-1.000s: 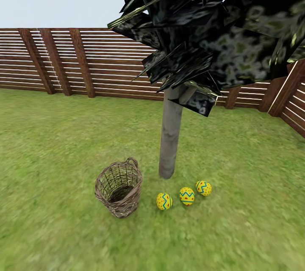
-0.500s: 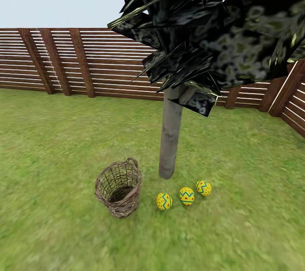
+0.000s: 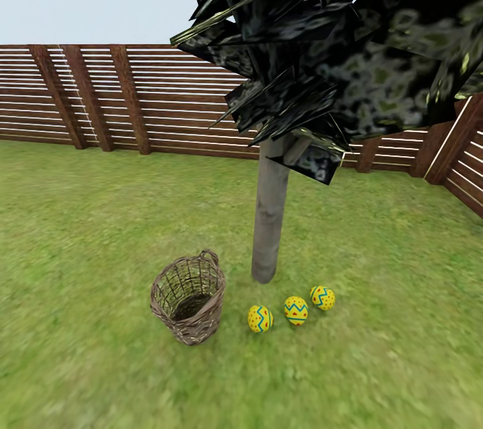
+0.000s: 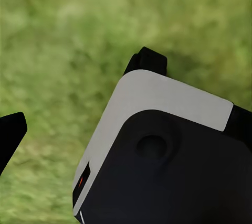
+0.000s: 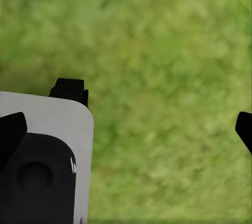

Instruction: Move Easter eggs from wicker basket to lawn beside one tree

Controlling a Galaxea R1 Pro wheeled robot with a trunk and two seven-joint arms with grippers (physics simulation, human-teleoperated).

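Three yellow Easter eggs (image 3: 259,318) (image 3: 296,310) (image 3: 323,297) with blue zigzags lie in a short row on the lawn (image 3: 87,214), just in front of the tree's pale trunk (image 3: 270,214). The wicker basket (image 3: 163,286) stands upright to the left of them, about an egg's width from the nearest one, and I see nothing inside it. My left gripper (image 4: 126,140) and right gripper (image 5: 126,135) both hang over bare grass with their black fingertips (image 5: 10,129) spread to the edges of the wrist views and nothing between them.
A brown slatted fence (image 3: 134,97) closes the garden at the back and right. Dark foliage (image 3: 335,33) hangs low over the trunk. A white-and-black part of my own body (image 4: 168,156) (image 5: 42,156) sits below each gripper.
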